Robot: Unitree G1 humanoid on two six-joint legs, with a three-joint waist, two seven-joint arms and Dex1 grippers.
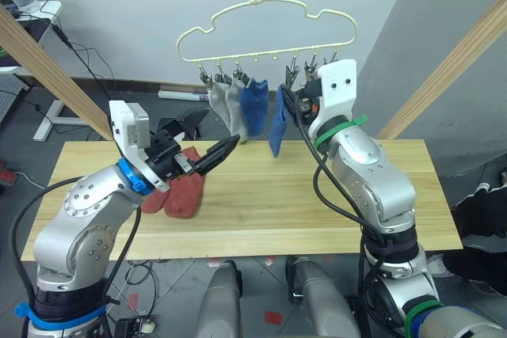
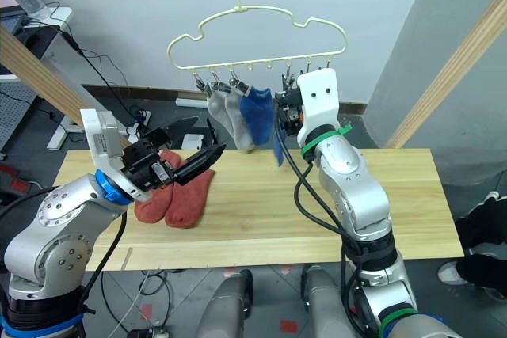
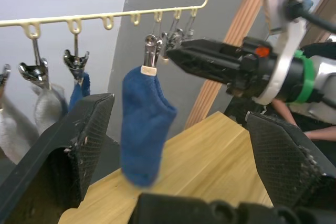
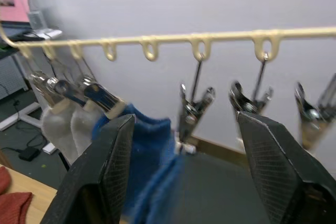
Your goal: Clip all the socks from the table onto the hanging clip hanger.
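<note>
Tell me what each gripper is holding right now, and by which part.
Nothing. The left gripper and right gripper are both open and empty; the second blue sock hangs from its clip alone.

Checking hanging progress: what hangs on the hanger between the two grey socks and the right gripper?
Two blue socks: one clipped beside the grey socks, the other hanging by the right gripper, seen in the left eye view.

Head stereo pair overlooks table [image 1: 317, 195]; wrist views face clip hanger [image 3: 105, 19] closely

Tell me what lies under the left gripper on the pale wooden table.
Two rust-red fabric ankle socks lie side by side on the pale wooden table, below the open left gripper. Their upper ends are covered by the gripper.
</note>
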